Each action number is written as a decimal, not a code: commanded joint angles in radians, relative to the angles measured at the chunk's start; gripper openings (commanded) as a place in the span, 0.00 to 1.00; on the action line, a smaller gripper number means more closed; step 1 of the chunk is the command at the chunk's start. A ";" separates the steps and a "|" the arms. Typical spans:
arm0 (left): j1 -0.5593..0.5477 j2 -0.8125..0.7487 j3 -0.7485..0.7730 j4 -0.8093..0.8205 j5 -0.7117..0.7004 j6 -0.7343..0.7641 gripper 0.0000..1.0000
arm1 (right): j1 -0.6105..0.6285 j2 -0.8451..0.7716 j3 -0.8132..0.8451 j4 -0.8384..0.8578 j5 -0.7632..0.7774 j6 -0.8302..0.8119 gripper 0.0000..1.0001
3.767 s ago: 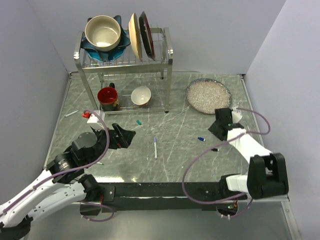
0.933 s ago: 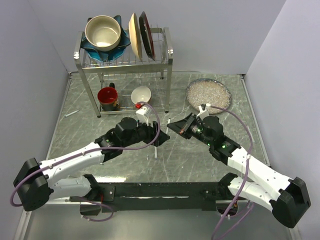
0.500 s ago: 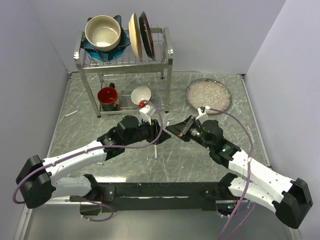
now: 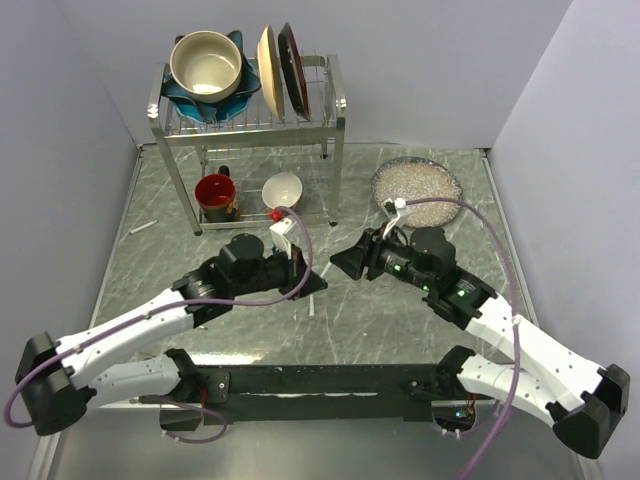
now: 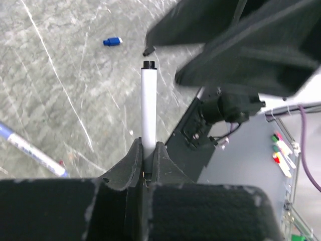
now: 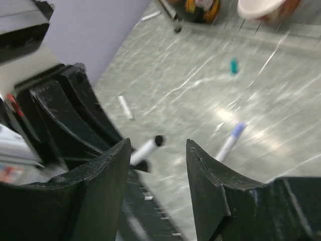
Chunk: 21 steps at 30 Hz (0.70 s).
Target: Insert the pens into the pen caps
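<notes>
- Clamps the left end effector (image 5: 145, 148) hard shut on the black-ended pen (image 5: 148, 100), low on the white barrel, well clear of the desk (image 4: 390, 320).
- Points that pen's long axis straight away from the left end effector, black end leading toward the right end effector (image 6: 158, 145).
- Shows the right end effector roughly half open and holding nothing, with the black end just beside its fingertips; contact hard to call.
- Looks like a cap seated on that black end, though too small to be sure.
- Spots the blue cap (image 5: 113, 41) and teal cap (image 6: 233, 66) loose on the desk, plus the blue pen (image 5: 30, 149) lying flat near the left end effector, probably the nearer arm for it.
</notes>
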 commanded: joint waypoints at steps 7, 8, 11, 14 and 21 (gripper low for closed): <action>-0.003 -0.113 0.107 -0.270 0.037 -0.013 0.01 | 0.210 -0.204 -0.054 0.027 0.112 -1.045 0.53; -0.003 -0.110 0.118 -0.288 0.038 -0.017 0.01 | 0.230 -0.214 -0.061 0.027 0.118 -1.107 0.53; -0.005 -0.086 0.156 -0.340 0.058 -0.020 0.01 | 0.325 -0.204 -0.071 0.024 0.192 -1.293 0.53; -0.003 -0.066 0.175 -0.347 0.087 -0.032 0.01 | 0.386 -0.172 -0.071 0.041 0.241 -1.393 0.53; -0.005 -0.053 0.158 -0.324 0.169 -0.048 0.01 | 0.496 -0.106 -0.088 0.068 0.341 -1.594 0.50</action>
